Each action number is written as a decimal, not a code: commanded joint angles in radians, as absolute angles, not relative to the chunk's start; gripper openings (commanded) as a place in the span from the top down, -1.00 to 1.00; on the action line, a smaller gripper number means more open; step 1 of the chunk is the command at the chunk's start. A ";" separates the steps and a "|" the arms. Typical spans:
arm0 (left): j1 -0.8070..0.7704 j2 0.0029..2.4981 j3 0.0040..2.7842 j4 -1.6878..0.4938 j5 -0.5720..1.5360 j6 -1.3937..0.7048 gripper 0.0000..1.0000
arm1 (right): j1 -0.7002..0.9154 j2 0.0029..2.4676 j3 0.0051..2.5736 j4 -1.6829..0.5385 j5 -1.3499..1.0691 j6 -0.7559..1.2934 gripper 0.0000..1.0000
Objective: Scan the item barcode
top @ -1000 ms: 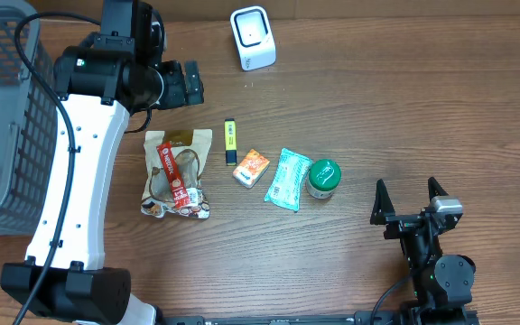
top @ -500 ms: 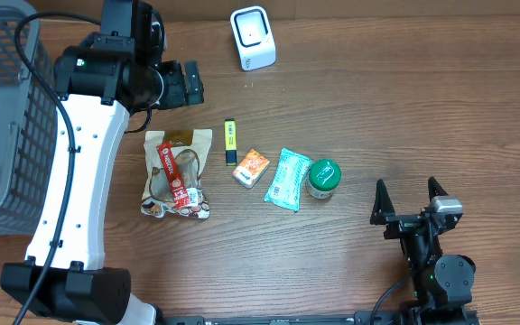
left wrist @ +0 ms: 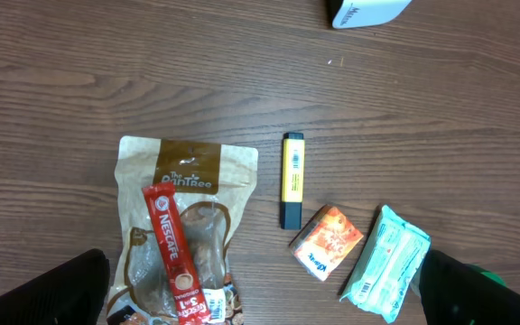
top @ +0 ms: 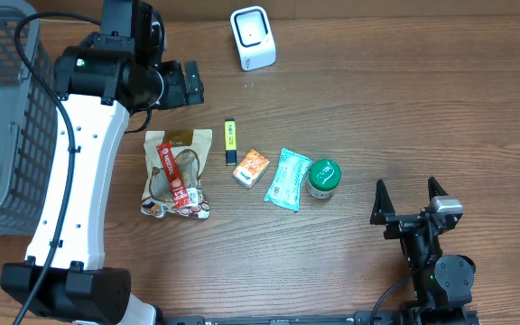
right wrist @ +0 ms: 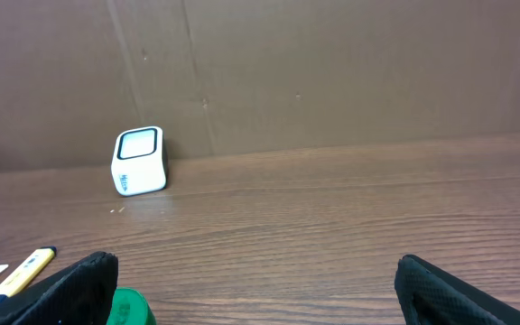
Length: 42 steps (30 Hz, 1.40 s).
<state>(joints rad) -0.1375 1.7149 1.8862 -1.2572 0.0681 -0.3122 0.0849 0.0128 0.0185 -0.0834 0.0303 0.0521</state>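
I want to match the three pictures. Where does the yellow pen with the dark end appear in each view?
Overhead: the yellow pen lies near the middle, up-left of the orange packet.
Left wrist: yellow pen at the centre, dark end pointing down.
Right wrist: most of it shows, at the bottom-left corner.
Shared landmark: the white scanner, at the top in overhead, cut by the top edge in left wrist, middle-left in right wrist.

A white scanner (top: pixel 253 38) stands upright, well apart from the items. They lie flat in a loose row: a brown snack pouch (top: pixel 190 141) with a red Nescafé stick (top: pixel 173 173) across it, a yellow pen (top: pixel 230 142), an orange packet (top: pixel 251 167), a teal pack (top: pixel 287 179) and an upright green-lidded jar (top: pixel 324 178).
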 commanded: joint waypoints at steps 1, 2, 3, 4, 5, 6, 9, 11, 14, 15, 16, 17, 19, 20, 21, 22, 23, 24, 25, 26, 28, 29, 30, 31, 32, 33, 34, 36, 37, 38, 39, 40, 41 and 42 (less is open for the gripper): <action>-0.138 1.715 1.895 -1.256 0.071 -0.315 -1.00 | 0.084 0.003 0.008 -0.081 0.032 0.048 -1.00; -0.138 1.715 1.895 -1.256 0.071 -0.315 -1.00 | 0.084 0.003 0.008 -0.081 0.032 0.047 -1.00; -0.138 1.715 1.895 -1.256 0.071 -0.315 -0.99 | 0.084 0.003 0.008 -0.081 0.032 0.048 -1.00; -0.138 1.715 1.895 -1.256 0.071 -0.315 -0.99 | 0.084 0.003 0.008 -0.081 0.032 0.047 -1.00; -0.138 1.715 1.895 -1.256 0.071 -0.315 -1.00 | 0.084 0.003 0.008 -0.081 0.032 0.048 -1.00; -0.138 1.715 1.895 -1.256 0.071 -0.315 -1.00 | 0.084 0.003 0.008 -0.081 0.032 0.048 -1.00; -0.138 1.715 1.895 -1.256 0.071 -0.315 -1.00 | 0.084 0.003 0.008 -0.081 0.032 0.047 -1.00; -0.138 1.715 1.895 -1.256 0.071 -0.315 -1.00 | 0.084 0.003 0.008 -0.081 0.032 0.047 -1.00; -0.138 1.715 1.895 -1.256 0.071 -0.315 -0.99 | 0.084 0.003 0.008 -0.081 0.032 0.048 -1.00; -0.138 1.715 1.895 -1.256 0.071 -0.315 -1.00 | 0.084 0.003 0.008 -0.081 0.032 0.048 -1.00; -0.138 1.715 1.895 -1.256 0.071 -0.315 -1.00 | 0.084 0.003 0.008 -0.081 0.032 0.048 -1.00; -0.138 1.715 1.895 -1.256 0.071 -0.315 -1.00 | 0.084 0.003 0.008 -0.081 0.032 0.047 -1.00; -0.138 1.715 1.895 -1.256 0.071 -0.315 -1.00 | 0.084 0.003 0.008 -0.081 0.032 0.048 -1.00; -0.138 1.715 1.895 -1.256 0.071 -0.315 -1.00 | 0.084 0.003 0.008 -0.081 0.032 0.047 -1.00; -0.138 1.715 1.895 -1.256 0.071 -0.315 -0.99 | 0.084 0.003 0.008 -0.081 0.032 0.048 -1.00; -0.138 1.715 1.895 -1.256 0.071 -0.315 -0.99 | 0.084 0.003 0.008 -0.081 0.032 0.047 -1.00; -0.138 1.715 1.895 -1.256 0.071 -0.315 -0.99 | 0.084 0.003 0.008 -0.081 0.032 0.047 -1.00; -0.138 1.715 1.895 -1.256 0.071 -0.315 -1.00 | 0.084 0.003 0.008 -0.081 0.032 0.048 -1.00; -0.138 1.715 1.895 -1.256 0.071 -0.315 -0.99 | 0.084 0.003 0.008 -0.081 0.032 0.048 -1.00; -0.138 1.715 1.895 -1.256 0.071 -0.315 -0.99 | 0.084 0.003 0.008 -0.081 0.032 0.048 -1.00; -0.138 1.715 1.895 -1.256 0.071 -0.315 -1.00 | 0.084 0.003 0.008 -0.081 0.032 0.047 -1.00; -0.138 1.715 1.895 -1.256 0.071 -0.315 -1.00 | 0.084 0.003 0.008 -0.081 0.032 0.048 -1.00; -0.138 1.715 1.895 -1.256 0.071 -0.315 -1.00 | 0.084 0.003 0.008 -0.081 0.032 0.047 -1.00; -0.138 1.715 1.895 -1.256 0.071 -0.315 -0.99 | 0.084 0.003 0.008 -0.081 0.032 0.047 -1.00; -0.138 1.715 1.895 -1.256 0.071 -0.315 -0.99 | 0.084 0.003 0.008 -0.081 0.032 0.048 -1.00; -0.138 1.715 1.895 -1.256 0.071 -0.315 -1.00 | 0.084 0.003 0.008 -0.081 0.032 0.047 -1.00; -0.138 1.715 1.895 -1.256 0.071 -0.315 -0.99 | 0.084 0.003 0.008 -0.081 0.032 0.047 -1.00; -0.138 1.715 1.895 -1.256 0.071 -0.315 -0.99 | 0.084 0.003 0.008 -0.081 0.032 0.048 -1.00; -0.138 1.715 1.895 -1.256 0.071 -0.315 -0.99 | 0.084 0.003 0.008 -0.081 0.032 0.047 -1.00; -0.138 1.715 1.895 -1.256 0.071 -0.315 -0.99 | 0.084 0.003 0.008 -0.081 0.032 0.047 -1.00; -0.138 1.715 1.895 -1.256 0.071 -0.315 -1.00 | 0.084 0.003 0.008 -0.081 0.032 0.047 -1.00; -0.138 1.715 1.895 -1.256 0.071 -0.315 -1.00 | 0.084 0.003 0.008 -0.081 0.032 0.047 -1.00; -0.138 1.715 1.895 -1.256 0.071 -0.315 -1.00 | 0.084 0.003 0.008 -0.076 0.033 0.047 -1.00; -0.138 1.715 1.895 -1.256 0.071 -0.315 -1.00 | 0.084 0.003 0.008 -0.062 0.033 0.047 -1.00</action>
